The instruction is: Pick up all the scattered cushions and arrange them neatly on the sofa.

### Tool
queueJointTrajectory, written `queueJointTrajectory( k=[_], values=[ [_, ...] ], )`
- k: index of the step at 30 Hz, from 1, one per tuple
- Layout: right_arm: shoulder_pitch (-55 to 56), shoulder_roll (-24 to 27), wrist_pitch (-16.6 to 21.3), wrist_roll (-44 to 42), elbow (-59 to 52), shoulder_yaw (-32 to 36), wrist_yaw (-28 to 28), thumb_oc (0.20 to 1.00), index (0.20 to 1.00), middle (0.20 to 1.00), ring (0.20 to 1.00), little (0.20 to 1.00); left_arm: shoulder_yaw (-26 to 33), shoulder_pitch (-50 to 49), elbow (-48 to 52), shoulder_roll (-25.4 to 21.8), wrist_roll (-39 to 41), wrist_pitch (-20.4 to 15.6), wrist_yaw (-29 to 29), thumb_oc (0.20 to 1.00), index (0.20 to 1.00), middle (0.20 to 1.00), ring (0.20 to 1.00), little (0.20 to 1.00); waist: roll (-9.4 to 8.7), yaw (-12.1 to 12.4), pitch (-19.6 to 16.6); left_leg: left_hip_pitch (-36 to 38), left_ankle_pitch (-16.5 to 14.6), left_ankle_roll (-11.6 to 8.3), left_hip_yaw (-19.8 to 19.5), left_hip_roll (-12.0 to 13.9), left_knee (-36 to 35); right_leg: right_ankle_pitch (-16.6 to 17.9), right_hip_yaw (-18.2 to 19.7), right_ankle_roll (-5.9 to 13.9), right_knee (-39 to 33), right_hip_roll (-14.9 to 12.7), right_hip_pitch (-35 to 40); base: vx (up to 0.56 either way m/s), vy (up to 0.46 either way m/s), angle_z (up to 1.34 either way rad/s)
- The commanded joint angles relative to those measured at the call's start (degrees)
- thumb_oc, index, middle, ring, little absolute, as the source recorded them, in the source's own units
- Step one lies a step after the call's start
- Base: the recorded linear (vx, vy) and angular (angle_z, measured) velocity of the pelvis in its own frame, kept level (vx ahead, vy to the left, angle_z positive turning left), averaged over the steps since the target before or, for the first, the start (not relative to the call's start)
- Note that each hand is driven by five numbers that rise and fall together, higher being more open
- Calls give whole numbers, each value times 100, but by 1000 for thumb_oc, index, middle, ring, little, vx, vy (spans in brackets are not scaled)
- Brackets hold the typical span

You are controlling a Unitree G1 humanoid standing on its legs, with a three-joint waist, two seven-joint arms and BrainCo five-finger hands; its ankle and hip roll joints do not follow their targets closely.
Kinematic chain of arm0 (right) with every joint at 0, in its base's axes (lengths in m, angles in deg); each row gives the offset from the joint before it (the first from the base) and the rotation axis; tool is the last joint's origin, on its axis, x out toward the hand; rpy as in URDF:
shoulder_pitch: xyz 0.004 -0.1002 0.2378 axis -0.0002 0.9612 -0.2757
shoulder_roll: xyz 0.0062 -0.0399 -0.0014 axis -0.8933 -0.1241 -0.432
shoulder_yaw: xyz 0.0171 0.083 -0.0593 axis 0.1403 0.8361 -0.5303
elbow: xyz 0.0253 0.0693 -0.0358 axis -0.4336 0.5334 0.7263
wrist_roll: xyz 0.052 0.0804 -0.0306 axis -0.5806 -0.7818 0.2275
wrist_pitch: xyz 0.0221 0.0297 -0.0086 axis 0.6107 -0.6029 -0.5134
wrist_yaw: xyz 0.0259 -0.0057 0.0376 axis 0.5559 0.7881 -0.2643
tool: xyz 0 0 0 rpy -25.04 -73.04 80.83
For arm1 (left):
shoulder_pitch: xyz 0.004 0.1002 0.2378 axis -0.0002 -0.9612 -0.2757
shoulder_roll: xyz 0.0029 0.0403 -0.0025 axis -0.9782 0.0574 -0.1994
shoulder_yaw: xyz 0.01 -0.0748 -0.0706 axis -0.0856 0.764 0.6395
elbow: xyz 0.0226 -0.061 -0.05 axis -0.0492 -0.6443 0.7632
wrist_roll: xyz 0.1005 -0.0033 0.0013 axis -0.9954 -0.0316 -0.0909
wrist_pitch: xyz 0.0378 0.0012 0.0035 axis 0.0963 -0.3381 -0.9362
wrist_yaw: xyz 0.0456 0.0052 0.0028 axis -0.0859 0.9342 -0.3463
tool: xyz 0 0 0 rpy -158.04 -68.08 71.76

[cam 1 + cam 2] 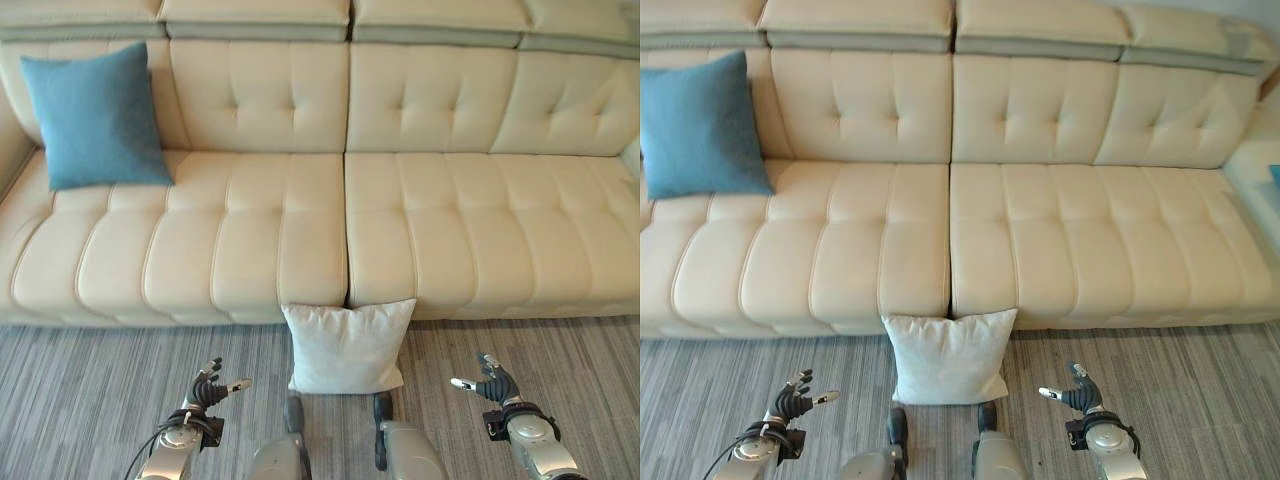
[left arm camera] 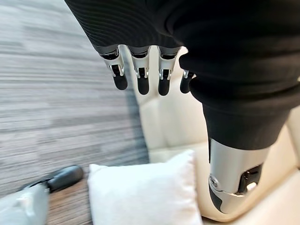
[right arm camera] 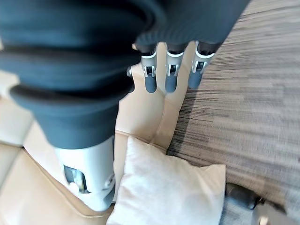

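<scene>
The white cushion (image 1: 347,347) leans on the sofa (image 1: 430,240) between our left hand (image 1: 210,388) and right hand (image 1: 490,382), both relaxed, empty, about equally near.

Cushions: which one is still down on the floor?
The white cushion, leaning against the sofa's front between both hands. The blue cushion already sits on the seat.

Blue cushion (image 1: 95,115) on cream sofa (image 1: 420,220); white cushion (image 1: 347,347) on striped floor (image 1: 90,380), seemingly against sofa front.
</scene>
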Motion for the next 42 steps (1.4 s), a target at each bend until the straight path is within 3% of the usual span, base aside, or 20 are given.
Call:
queueJointTrajectory(
  k=[1, 5, 6, 8, 10, 11, 13, 16, 18, 19, 21, 23, 28, 29, 30, 31, 32, 38, 42],
  values=[
    [-399, 382, 128, 35, -109, -121, 210, 1000, 1000, 1000, 1000, 1000, 41, 422, -61, -209, 351, -310, 250, 1000, 1000, 1000, 1000, 1000, -109, -32, 121, -225, -1143, -171, -66, 2, 1258, -431, -154, 116, 490, -181, -401, -124, -90, 22],
    [-990, 356, 120, -159, 545, -335, 460, 1000, 1000, 1000, 1000, 1000, -5, 1024, -348, -252, 787, -424, 522, 1000, 1000, 1000, 1000, 1000, -61, -18, 329, -1006, -1091, -196, -153, 50, 1618, -541, -222, 32, 1012, -197, -1218, -168, -118, 18],
    [-1363, 366, 118, -358, 853, -427, 588, 1000, 1000, 1000, 1000, 1000, -66, 1354, -511, -280, 1026, -492, 662, 1000, 1000, 1000, 1000, 1000, -14, -16, 487, -1391, -1263, -223, -186, 83, 1939, -725, -156, 45, 1342, -149, -1635, -97, -63, 19],
    [-1649, 373, 129, -481, 1026, -492, 672, 1000, 1000, 1000, 1000, 1000, -83, 1612, -636, -327, 1175, -544, 737, 1000, 1000, 1000, 1000, 1000, -6, -35, 537, -1729, -1279, -223, -184, 83, 2139, -742, -165, 34, 1492, -145, -1952, -141, -55, 9],
    [-2571, 449, 129, -753, 1498, -740, 939, 1000, 1000, 1000, 1000, 1000, -219, 2388, -923, -498, 1548, -655, 968, 1000, 1000, 1000, 1000, 1000, 24, -119, 728, -2764, -1369, -205, -173, 156, 2803, -782, -47, -23, 2043, -137, -2987, -187, -21, -4],
    [-2572, 449, 129, -754, 1499, -741, 939, 1000, 1000, 1000, 1000, 1000, -218, 2388, -923, -498, 1549, -655, 968, 1000, 1000, 1000, 1000, 1000, 25, -120, 725, -2770, -1370, -205, -173, 156, 2806, -783, -48, -24, 2046, -137, -2992, -159, 6, 2],
    [-3593, 476, 140, -1094, 1963, -887, 1204, 1000, 1000, 1000, 1000, 1000, -346, 3281, -1250, -745, 1768, -696, 1163, 1000, 1000, 1000, 1000, 1000, 75, -184, 782, -3877, -1498, -171, -221, 192, 3451, -861, 114, -83, 2585, -108, -4023, -131, 33, 2],
    [-4587, 494, 182, -1353, 2120, -1181, 1428, 1000, 1000, 1000, 1000, 1000, -666, 4123, -1378, -924, 1773, -688, 1333, 1000, 1000, 1000, 1000, 1000, 139, -215, 863, -4864, -1631, -138, -288, 204, 4061, -958, 261, -122, 3164, -104, -4951, -43, 20, -9],
    [-4821, 484, 186, -1369, 2125, -1246, 1470, 1000, 1000, 1000, 1000, 1000, -722, 4276, -1369, -908, 1748, -663, 1322, 1000, 1000, 1000, 1000, 1000, 168, -215, 834, -5118, -1665, -132, -296, 207, 4218, -991, 317, -136, 3268, -121, -5166, 21, 12, -3],
    [-5373, 320, 220, -1532, 2173, -1475, 1561, 1000, 1000, 1000, 1000, 1000, -969, 4772, -1494, -921, 1807, -667, 1370, 1000, 1000, 1000, 1000, 1000, 207, -211, 840, -5595, -1762, -88, -328, 187, 4543, -1075, 374, -142, 3612, -106, -5650, 41, 17, 2],
    [-5613, 281, 247, -1582, 2188, -1558, 1605, 1000, 1000, 1000, 1000, 1000, -1071, 4976, -1547, -892, 1825, -653, 1349, 1000, 1000, 1000, 1000, 1000, 234, -199, 812, -5813, -1808, -64, -344, 166, 4712, -1117, 406, -153, 3740, -102, -5835, 43, 11, -4],
    [-6233, -138, 348, -1849, 2252, -1752, 1837, 1000, 1000, 1000, 1000, 1000, -1538, 5810, -1777, -748, 1786, -587, 1391, 1000, 1000, 1000, 1000, 1000, 329, -193, 789, -6247, -1920, 44, -398, 48, 5045, -1236, 457, -214, 4153, -77, -6305, 56, 8, -4],
    [-7014, -798, 547, -2380, 2394, -1903, 2031, 1000, 1000, 1000, 1000, 1000, -1940, 6870, -2035, -305, 2022, -578, 1444, 1000, 1000, 1000, 1000, 1000, 481, -110, 773, -6654, -2049, 170, -524, -63, 5447, -1457, 532, -309, 4637, -66, -6760, 60, -13, 6],
    [-7213, -1075, 651, -2567, 2331, -2007, 1967, 200, 200, 200, 200, 200, -2054, 7154, -1974, -119, 2091, -657, 1482, 1000, 1000, 1000, 1000, 1000, 531, -58, 759, -6747, -2075, 194, -539, -88, 5549, -1493, 536, -322, 4768, -84, -6852, 38, -17, 5],
    [-7219, -1073, 652, -2571, 2333, -2008, 1967, 200, 200, 200, 200, 200, -2055, 7162, -1976, -118, 2092, -657, 1484, 1000, 1000, 1000, 1000, 1000, 534, -59, 759, -6759, -2079, 194, -542, -90, 5559, -1499, 534, -321, 4778, -86, -6862, 41, -36, 2],
    [-7244, -1117, 691, -2571, 2257, -2050, 1943, 200, 200, 200, 200, 200, -2100, 7208, -1907, -82, 2068, -681, 1483, 514, 514, 514, 514, 514, 538, -46, 749, -6764, -2065, 189, -561, -114, 5569, -1510, 535, -327, 4797, -107, -6863, 15, -41, 1],
    [-7217, -1176, 762, -2619, 2082, -2085, 1886, 200, 200, 200, 200, 200, -2156, 7267, -1694, -89, 2024, -755, 1504, 200, 200, 200, 200, 200, 553, -51, 723, -6750, -2043, 177, -572, -133, 5534, -1523, 533, -336, 4804, -107, -6837, 12, -42, 6],
    [-6496, -1210, 1052, -2521, 1062, -2124, 1658, 200, 200, 200, 200, 200, -2053, 6815, -535, -323, 1864, -976, 1510, 200, 200, 200, 200, 200, 516, -131, 587, -6332, -1903, 81, -480, -164, 5047, -1413, 436, -325, 4445, -61, -6453, 12, -16, 6],
    [-4971, -976, 1117, -2161, -448, -1769, 1356, 200, 200, 200, 200, 200, -1533, 5426, 1071, -259, 1685, -1067, 1543, 200, 200, 200, 200, 200, 451, -218, 537, -5293, -1786, -35, -397, -57, 4269, -1246, 363, -204, 3761, -78, -5498, -11, 29, -2]
  ],
)
